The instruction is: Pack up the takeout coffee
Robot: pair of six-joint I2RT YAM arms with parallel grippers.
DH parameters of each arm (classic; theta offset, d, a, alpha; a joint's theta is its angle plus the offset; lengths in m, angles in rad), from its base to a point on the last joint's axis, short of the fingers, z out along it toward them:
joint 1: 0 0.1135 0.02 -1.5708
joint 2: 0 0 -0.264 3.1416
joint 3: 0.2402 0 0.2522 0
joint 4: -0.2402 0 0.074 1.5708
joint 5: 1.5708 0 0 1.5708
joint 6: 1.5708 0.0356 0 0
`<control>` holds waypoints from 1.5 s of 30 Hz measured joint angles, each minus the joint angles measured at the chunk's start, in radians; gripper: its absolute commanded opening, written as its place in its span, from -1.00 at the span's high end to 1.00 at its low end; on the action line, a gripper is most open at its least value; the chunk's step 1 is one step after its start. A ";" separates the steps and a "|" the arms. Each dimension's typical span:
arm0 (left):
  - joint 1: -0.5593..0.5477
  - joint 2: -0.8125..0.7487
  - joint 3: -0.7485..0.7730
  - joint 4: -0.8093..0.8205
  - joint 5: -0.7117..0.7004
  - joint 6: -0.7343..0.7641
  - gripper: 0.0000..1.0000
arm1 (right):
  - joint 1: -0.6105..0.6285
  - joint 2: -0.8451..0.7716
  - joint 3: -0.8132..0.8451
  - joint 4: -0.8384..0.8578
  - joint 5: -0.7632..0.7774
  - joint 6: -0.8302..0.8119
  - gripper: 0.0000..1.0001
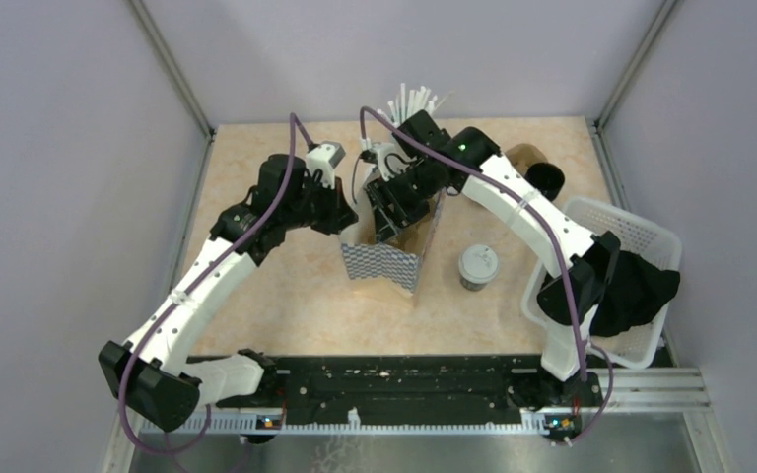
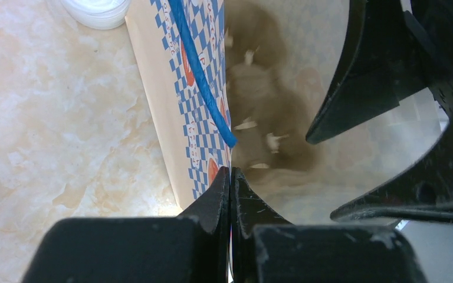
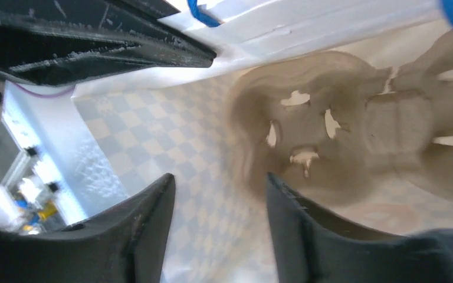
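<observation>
The takeout coffee [image 1: 478,266], a dark cup under a white lid, stands on the table just right of the blue-checked paper bag [image 1: 386,261]. My left gripper [image 2: 230,177] is shut on the bag's upper edge, pinching the wall [image 2: 197,127] beside its blue cord handle [image 2: 203,76]. My right gripper [image 3: 219,183] reaches down into the bag's mouth and stands open with nothing between its fingers. Below it, at the bottom of the bag, lies a brown pulp cup carrier [image 3: 330,147]. From the left wrist view the right gripper's dark fingers [image 2: 354,88] show inside the bag.
A white basket [image 1: 641,232] holding black cloth sits at the right edge. An open dark cup [image 1: 545,179] and a brown item [image 1: 522,156] stand at the back right. White straws [image 1: 414,99] rise behind the bag. A white round rim [image 2: 97,9] shows beyond the bag.
</observation>
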 measured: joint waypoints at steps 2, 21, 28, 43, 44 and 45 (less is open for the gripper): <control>0.000 0.003 0.002 0.000 0.003 0.000 1.00 | 0.010 0.000 0.002 -0.004 0.032 0.003 -0.49; 0.000 0.043 0.041 -0.035 -0.016 -0.102 1.00 | 0.013 -0.258 0.186 0.108 0.502 0.235 -0.88; 0.000 0.043 0.109 -0.133 -0.057 -0.058 1.00 | -0.222 -0.484 -0.041 0.165 0.698 0.271 -0.90; 0.000 0.088 0.174 -0.267 -0.151 0.013 0.66 | -0.321 -0.573 -0.702 0.174 0.553 0.221 -0.97; 0.000 0.088 0.174 -0.270 -0.151 0.009 0.64 | -0.320 -0.559 -0.716 0.175 0.532 0.216 -0.97; 0.000 0.088 0.172 -0.270 -0.154 0.003 0.64 | -0.321 -0.546 -0.735 0.185 0.507 0.211 -0.97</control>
